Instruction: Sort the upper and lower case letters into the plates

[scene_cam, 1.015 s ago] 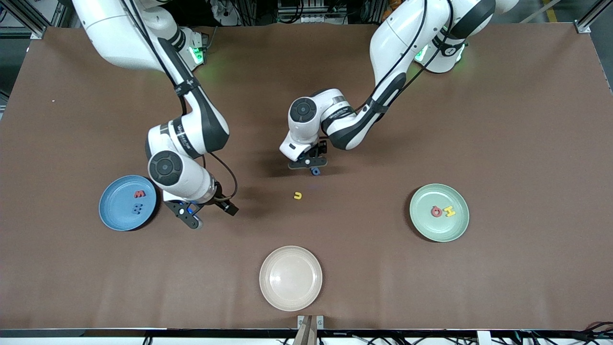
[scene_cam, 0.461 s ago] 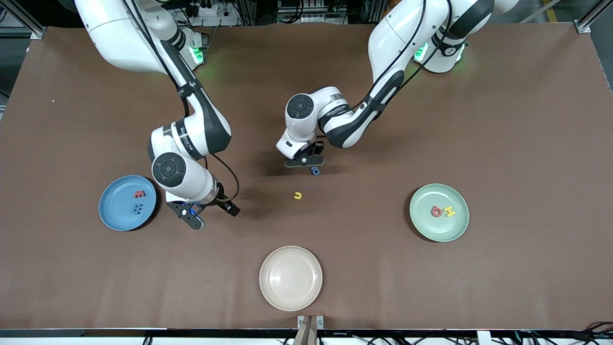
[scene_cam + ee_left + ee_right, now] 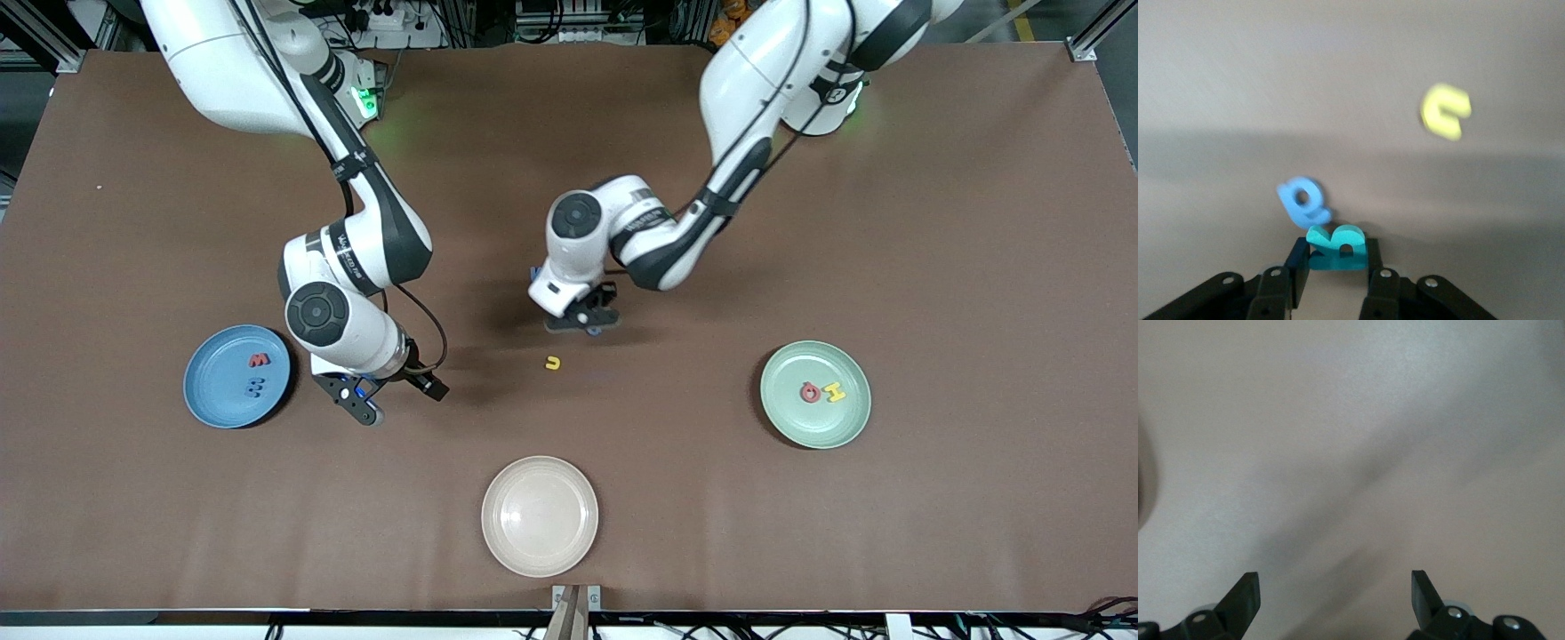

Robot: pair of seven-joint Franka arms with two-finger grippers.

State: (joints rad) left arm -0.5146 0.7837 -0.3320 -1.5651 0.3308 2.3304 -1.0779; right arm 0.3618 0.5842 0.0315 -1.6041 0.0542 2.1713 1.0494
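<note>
Left gripper point(image 3: 1336, 277) has clamped a teal letter point(image 3: 1335, 245).

From the right arm's end we see the blue plate point(image 3: 213, 400) with 2 letters, the waiting right gripper point(image 3: 388, 396) with jaws apart, the yellow letter point(image 3: 553, 363) on the table, then the green plate point(image 3: 787, 418) with 2. The left gripper has lifted since 1 second ago, and the blue letter point(image 3: 1303, 201) stays beside it.
</note>
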